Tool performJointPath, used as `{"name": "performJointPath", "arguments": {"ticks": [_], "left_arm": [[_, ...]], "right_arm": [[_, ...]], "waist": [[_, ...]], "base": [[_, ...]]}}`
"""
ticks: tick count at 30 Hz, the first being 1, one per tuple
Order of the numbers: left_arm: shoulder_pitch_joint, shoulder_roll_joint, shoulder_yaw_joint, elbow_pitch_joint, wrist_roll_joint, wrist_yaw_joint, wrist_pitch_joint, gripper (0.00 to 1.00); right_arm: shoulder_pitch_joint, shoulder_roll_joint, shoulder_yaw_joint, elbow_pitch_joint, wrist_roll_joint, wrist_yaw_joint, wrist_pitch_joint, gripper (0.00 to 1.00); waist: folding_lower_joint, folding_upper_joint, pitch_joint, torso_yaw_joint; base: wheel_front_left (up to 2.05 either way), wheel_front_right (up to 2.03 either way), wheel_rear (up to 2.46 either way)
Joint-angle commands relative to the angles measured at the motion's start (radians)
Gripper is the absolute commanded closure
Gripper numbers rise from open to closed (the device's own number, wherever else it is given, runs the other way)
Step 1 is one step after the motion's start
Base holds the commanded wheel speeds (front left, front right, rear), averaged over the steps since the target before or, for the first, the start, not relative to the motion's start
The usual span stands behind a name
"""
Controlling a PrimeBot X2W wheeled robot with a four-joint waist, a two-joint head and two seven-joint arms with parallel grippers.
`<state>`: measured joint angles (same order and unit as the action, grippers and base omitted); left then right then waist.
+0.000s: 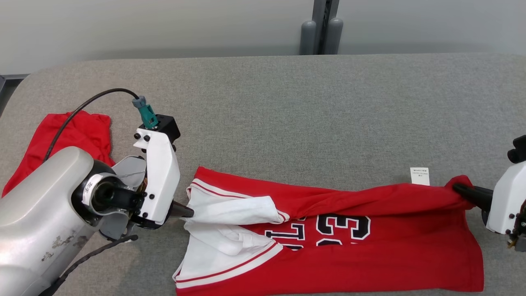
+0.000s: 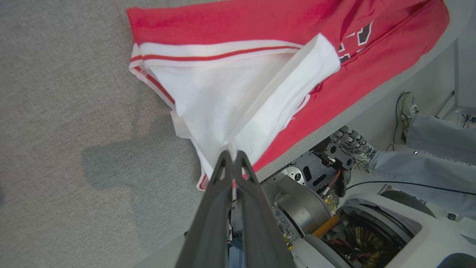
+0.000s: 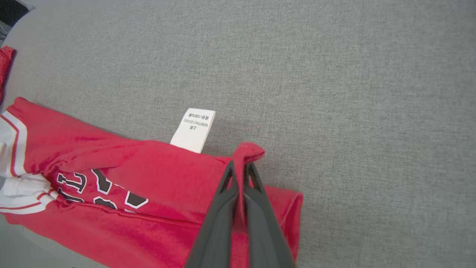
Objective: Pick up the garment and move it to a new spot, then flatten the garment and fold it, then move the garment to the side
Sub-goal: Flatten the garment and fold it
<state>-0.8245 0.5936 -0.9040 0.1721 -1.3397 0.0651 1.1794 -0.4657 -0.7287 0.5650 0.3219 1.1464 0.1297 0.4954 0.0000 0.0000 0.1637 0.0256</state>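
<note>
Two grippers hold a red basketball jersey (image 1: 390,197) at either end on a grey fabric-topped table (image 1: 287,102).

The left gripper (image 1: 190,212) is pinched shut on the jersey's white inner fabric, and the right gripper (image 1: 456,188) is clamped on a red corner at the opposite end. The garment lies between them, partly folded lengthwise. A white care label (image 1: 419,176) lies just beside the right fingertips, and a second red garment (image 1: 82,131) lies behind the left wrist.

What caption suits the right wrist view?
Right gripper pinches a corner of the red jersey beside its white label on grey table.
</note>
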Motion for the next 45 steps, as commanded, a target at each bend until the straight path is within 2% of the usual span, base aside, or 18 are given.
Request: {"name": "performJointPath", "arguments": {"ticks": [1, 17, 28, 29, 31, 32, 33, 34, 35, 36, 37, 45], "left_arm": [[0.017, 0.007, -0.001, -0.006, -0.003, 0.008, 0.007, 1.0], [0.044, 0.025, -0.025, -0.079, -0.031, 0.068, 0.075, 1.0], [0.076, 0.025, -0.044, -0.067, -0.026, 0.067, 0.077, 1.0], [0.08, 0.024, -0.045, -0.066, -0.026, 0.067, 0.077, 1.0], [0.083, 0.025, -0.048, -0.061, -0.027, 0.065, 0.077, 1.0], [0.083, 0.025, -0.049, -0.059, -0.026, 0.063, 0.076, 1.0], [0.083, 0.024, -0.049, -0.056, -0.025, 0.061, 0.073, 0.99], [0.083, 0.024, -0.049, -0.053, -0.02, 0.059, 0.069, 0.63], [0.085, 0.024, -0.052, -0.048, -0.013, 0.058, 0.065, 0.1], [0.085, 0.024, -0.052, -0.048, -0.013, 0.058, 0.065, 0.1], [0.086, 0.028, -0.059, -0.045, -0.007, 0.053, 0.067, 0.0], [0.092, 0.023, -0.047, -0.012, 0.001, 0.021, 0.025, 0.0]], "right_arm": [[-0.013, -0.013, 0.012, -0.007, 0.013, 0.002, 0.015, 1.0], [-0.124, -0.08, 0.173, -0.013, 0.088, 0.002, 0.189, 1.0], [-0.151, -0.066, 0.24, 0.061, 0.08, 0.002, 0.242, 1.0], [-0.151, -0.064, 0.243, 0.069, 0.079, 0.002, 0.244, 0.93], [-0.156, -0.061, 0.247, 0.081, 0.076, 0.002, 0.243, 0.55], [-0.159, -0.058, 0.247, 0.087, 0.073, 0.002, 0.236, 0.0], [-0.161, -0.056, 0.245, 0.093, 0.071, 0.002, 0.23, 0.0], [-0.162, -0.053, 0.246, 0.096, 0.069, 0.002, 0.228, 0.0], [-0.161, -0.052, 0.248, 0.097, 0.069, 0.002, 0.227, 0.0], [-0.161, -0.052, 0.248, 0.097, 0.069, 0.002, 0.227, 0.0], [-0.161, -0.052, 0.251, 0.098, 0.069, 0.002, 0.229, 0.0], [-0.141, -0.069, 0.225, 0.097, 0.105, 0.002, 0.205, 0.0]], "waist": [[0.0, 0.0, -0.001, -0.001], [0.0, 0.0, 0.028, -0.002], [0.0, 0.0, 0.045, -0.012], [0.0, 0.0, 0.046, -0.014], [0.0, 0.0, 0.045, -0.016], [0.0, 0.0, 0.044, -0.017], [0.0, 0.0, 0.042, -0.019], [0.0, 0.0, 0.041, -0.02], [0.0, 0.0, 0.037, -0.022], [0.0, 0.0, 0.037, -0.022], [0.0, 0.0, 0.033, -0.024], [0.0, 0.0, -0.041, -0.024]], "base": [[0.0, 0.0, 0.0], [0.0, 0.0, 0.0], [0.0, 0.0, 0.0], [0.0, 0.0, 0.0], [0.0, 0.0, 0.0], [0.0, 0.0, 0.0], [0.0, 0.0, 0.0], [0.0, 0.0, 0.0], [0.0, 0.0, 0.0], [0.0, 0.0, 0.0], [0.0, 0.0, 0.0], [0.0, 0.0, 0.0]]}}
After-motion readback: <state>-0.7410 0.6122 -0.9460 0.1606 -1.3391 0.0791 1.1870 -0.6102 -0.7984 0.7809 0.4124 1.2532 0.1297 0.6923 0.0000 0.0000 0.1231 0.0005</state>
